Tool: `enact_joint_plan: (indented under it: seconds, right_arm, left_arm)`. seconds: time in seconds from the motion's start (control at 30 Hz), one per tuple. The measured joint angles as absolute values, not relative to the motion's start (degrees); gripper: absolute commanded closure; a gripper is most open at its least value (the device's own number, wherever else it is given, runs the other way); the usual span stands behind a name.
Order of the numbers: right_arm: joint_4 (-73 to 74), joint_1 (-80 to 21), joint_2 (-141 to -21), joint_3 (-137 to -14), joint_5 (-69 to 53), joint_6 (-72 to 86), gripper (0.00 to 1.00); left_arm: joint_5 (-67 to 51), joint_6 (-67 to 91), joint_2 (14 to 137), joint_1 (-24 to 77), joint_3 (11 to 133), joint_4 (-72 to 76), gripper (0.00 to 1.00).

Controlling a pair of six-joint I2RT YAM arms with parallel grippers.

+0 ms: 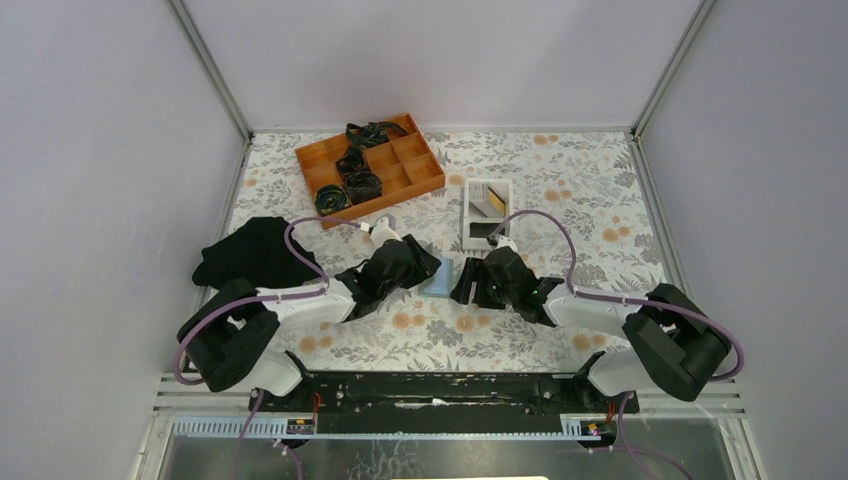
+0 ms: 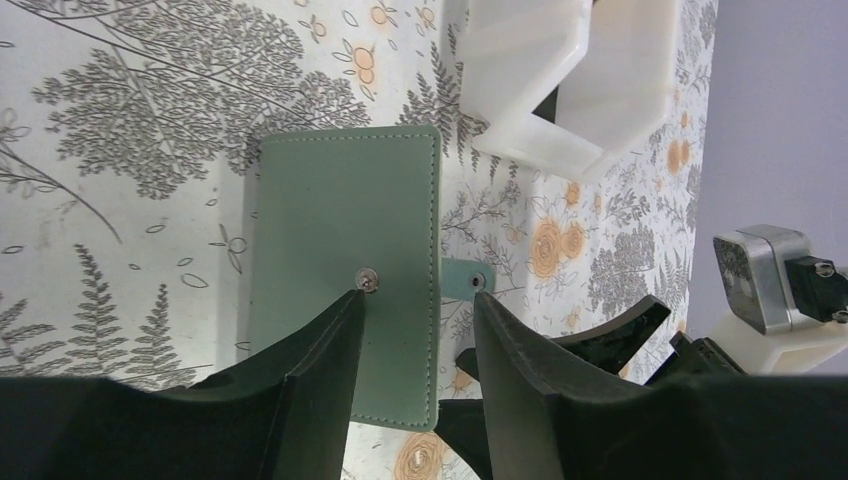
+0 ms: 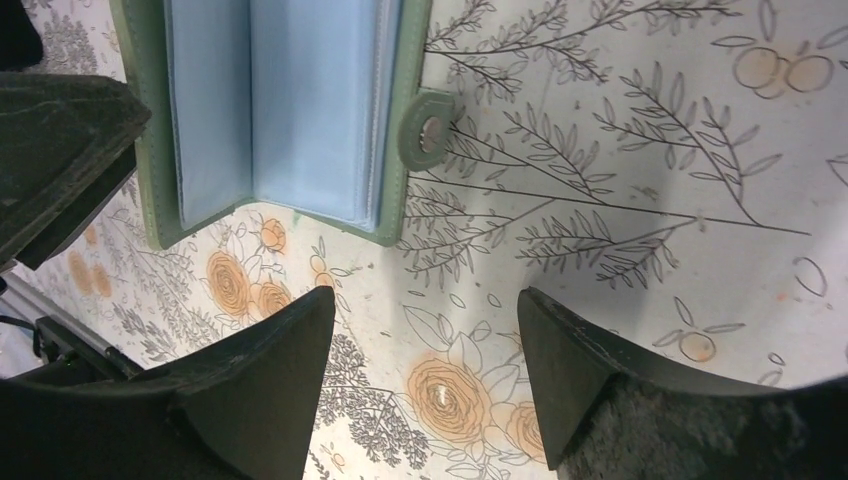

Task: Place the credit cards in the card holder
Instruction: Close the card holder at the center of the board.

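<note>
Wallet, soft, sage-green and rectangular [image 1: 438,275], sits mid-table between both arms, its cover toward the left and its pale blue pockets toward the right. Over it the left gripper [image 2: 418,300] has its jaws apart, one tip at the snap stud [image 2: 367,281]. At five o'clock from the wallet the right gripper [image 3: 425,300] gapes wide over floral cloth [image 3: 620,150]. Thin flat cards, grey and black [image 1: 490,203], rest in the white rectangular tray [image 1: 466,215] at one o'clock.

Black arms [image 1: 228,345], white links [image 1: 300,301], purple cables [image 1: 543,212]
</note>
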State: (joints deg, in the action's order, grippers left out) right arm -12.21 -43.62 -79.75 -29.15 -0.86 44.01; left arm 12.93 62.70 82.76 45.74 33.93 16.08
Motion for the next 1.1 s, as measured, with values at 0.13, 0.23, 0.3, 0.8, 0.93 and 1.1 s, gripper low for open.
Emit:
enact_joint_plan:
  seconds: [0.13,0.23,0.3,0.8,0.93,1.1]
  right_arm:
    - [-9.8,-43.6,-78.3,-28.9,0.6,44.0,0.26]
    - [-7.9,-43.6,-77.1,-28.7,1.7,43.9,0.26]
    - [-5.9,-43.6,-76.0,-28.6,2.6,43.9,0.27]
    - [0.4,-43.3,-74.6,-31.1,5.7,42.9,0.36]
    - [1.5,-42.7,-75.2,-33.8,6.5,42.6,0.39]
    - [2.7,-41.7,-76.3,-37.2,7.1,42.4,0.40]
  left_arm:
    - [12.8,62.8,83.5,46.6,34.2,16.8,0.50]
    - [12.8,63.0,84.3,47.2,34.7,17.0,0.50]
    - [12.8,63.1,84.7,47.7,35.0,17.2,0.50]
    - [12.4,66.5,87.6,50.2,35.2,19.2,0.52]
    - [12.4,68.0,87.6,50.2,33.7,20.6,0.58]
    - [12.4,69.5,87.6,50.3,31.4,22.4,0.65]
